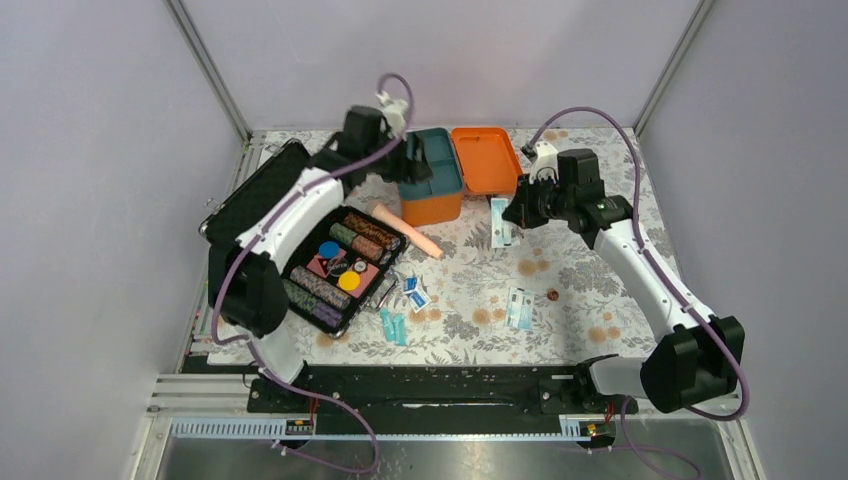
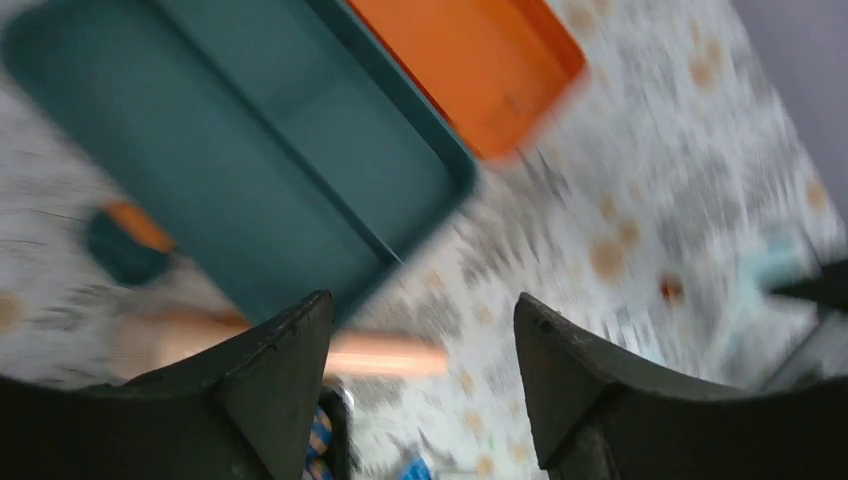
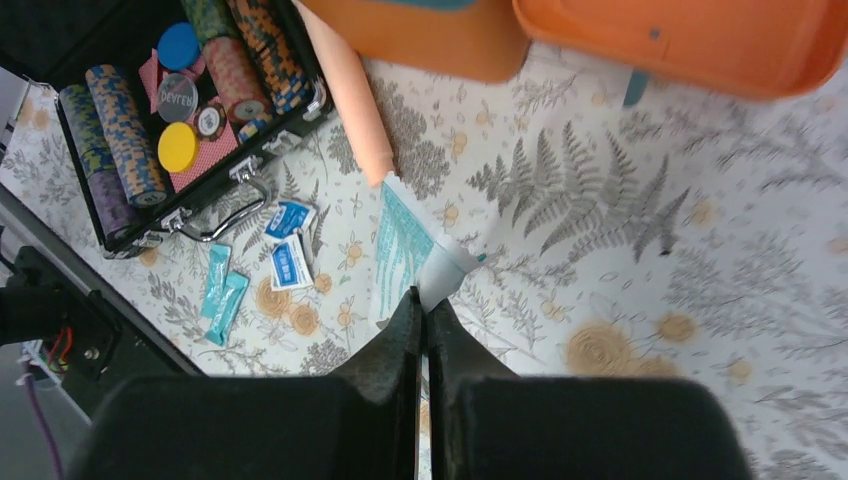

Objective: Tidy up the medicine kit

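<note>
1. The medicine kit (image 1: 432, 205) is standing open, with its orange lid (image 1: 487, 160) lying flat to its right and the black chip case (image 1: 262, 190) just to its left.
2. The left gripper (image 2: 420, 302) is hovering over the kit's teal tray (image 2: 250, 150), fingers spread and gripping nothing.
3. The right gripper (image 3: 422, 298) is hanging just right of the kit, on the lid's near side, fingers pressed together and pinching a teal-and-white packet (image 3: 398, 240).

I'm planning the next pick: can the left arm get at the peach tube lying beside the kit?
Probably yes. The left gripper hovers above the medicine kit with jaws open, and the peach tube lies uncovered beside it, though close to the chip case.
</note>
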`<move>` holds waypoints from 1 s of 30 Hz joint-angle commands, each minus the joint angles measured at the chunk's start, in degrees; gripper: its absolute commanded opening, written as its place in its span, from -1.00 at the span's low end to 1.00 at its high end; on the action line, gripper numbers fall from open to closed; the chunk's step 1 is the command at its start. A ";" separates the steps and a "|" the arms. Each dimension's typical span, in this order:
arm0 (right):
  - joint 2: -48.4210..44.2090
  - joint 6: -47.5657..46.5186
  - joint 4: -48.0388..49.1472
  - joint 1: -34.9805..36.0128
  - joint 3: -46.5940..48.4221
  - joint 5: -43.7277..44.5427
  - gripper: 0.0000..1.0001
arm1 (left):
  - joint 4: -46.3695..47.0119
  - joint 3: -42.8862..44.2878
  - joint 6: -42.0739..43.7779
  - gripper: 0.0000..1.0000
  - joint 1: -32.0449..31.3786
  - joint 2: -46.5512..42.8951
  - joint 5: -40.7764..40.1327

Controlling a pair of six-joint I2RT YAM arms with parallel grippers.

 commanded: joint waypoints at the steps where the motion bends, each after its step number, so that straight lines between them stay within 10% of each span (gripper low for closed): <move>1: -0.39 -6.86 -7.22 -0.21 7.37 2.24 -1.00 | -2.96 13.86 -13.10 0.34 8.38 8.74 -12.24; 15: 5.38 -3.08 -2.81 -0.27 16.65 5.86 -1.00 | 5.43 29.88 -18.60 0.42 17.09 33.42 10.30; 30: 12.17 0.77 1.57 -0.97 21.52 6.95 -1.00 | 7.91 8.95 -18.80 -0.06 9.25 22.19 14.36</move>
